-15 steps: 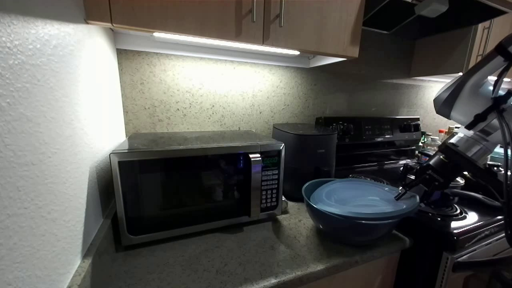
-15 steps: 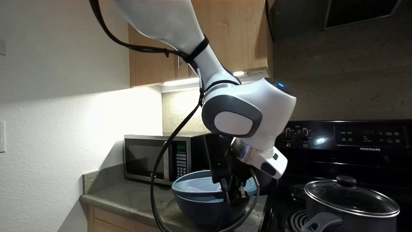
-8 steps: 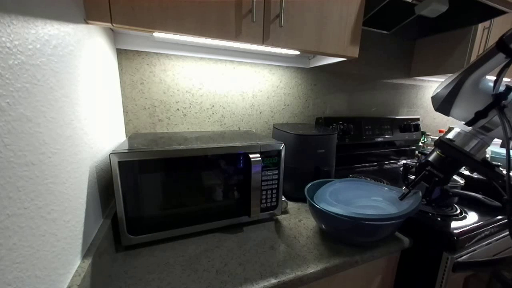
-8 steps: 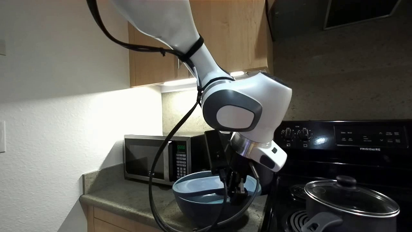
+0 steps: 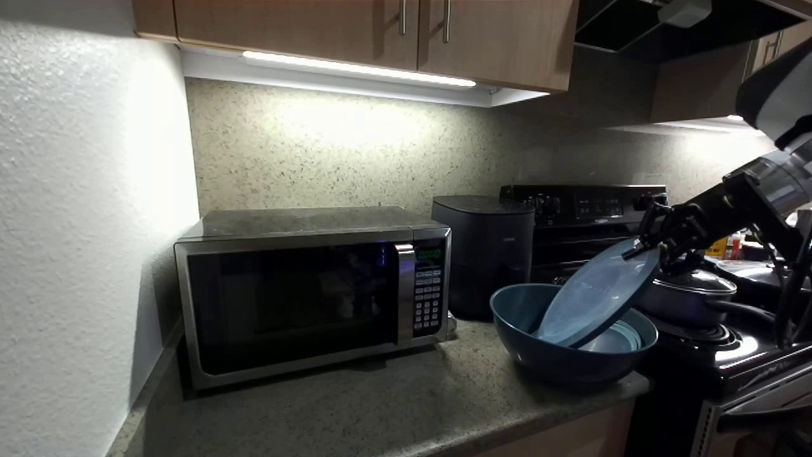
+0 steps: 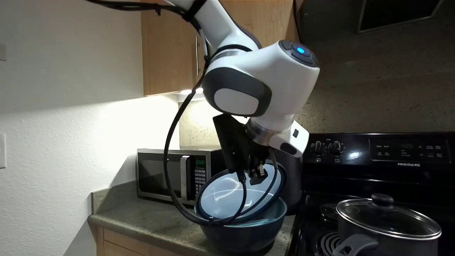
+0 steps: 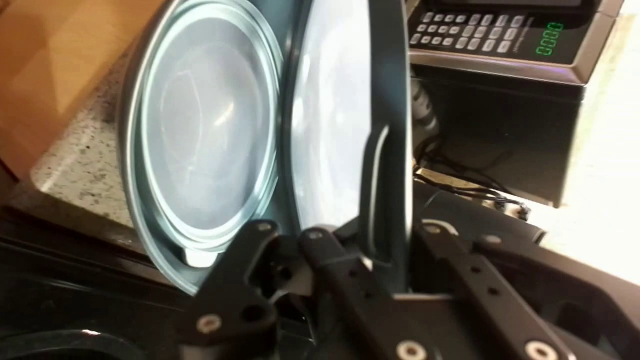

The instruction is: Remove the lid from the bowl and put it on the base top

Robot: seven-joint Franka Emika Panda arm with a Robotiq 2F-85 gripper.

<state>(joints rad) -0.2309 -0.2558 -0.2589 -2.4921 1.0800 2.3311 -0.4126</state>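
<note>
Dark grey speckled countertop (image 5: 355, 409), beside the black stove (image 6: 376, 177): from where I stand, set-down room seems to lie along its front edge, ahead of the boxy steel-and-black microwave (image 5: 304, 304)

Large deep blue round bowl (image 5: 564, 368) near the stove-side front corner, probably for reach

Wide round translucent blue-grey lid (image 5: 596, 295) steeply tilted, lower edge inside the bowl; likely needs raising past the bowl's rim before travel

Black two-finger gripper (image 5: 638, 248): jaws pinching the lid's upper rim, presumably the part thin enough to straddle
</note>
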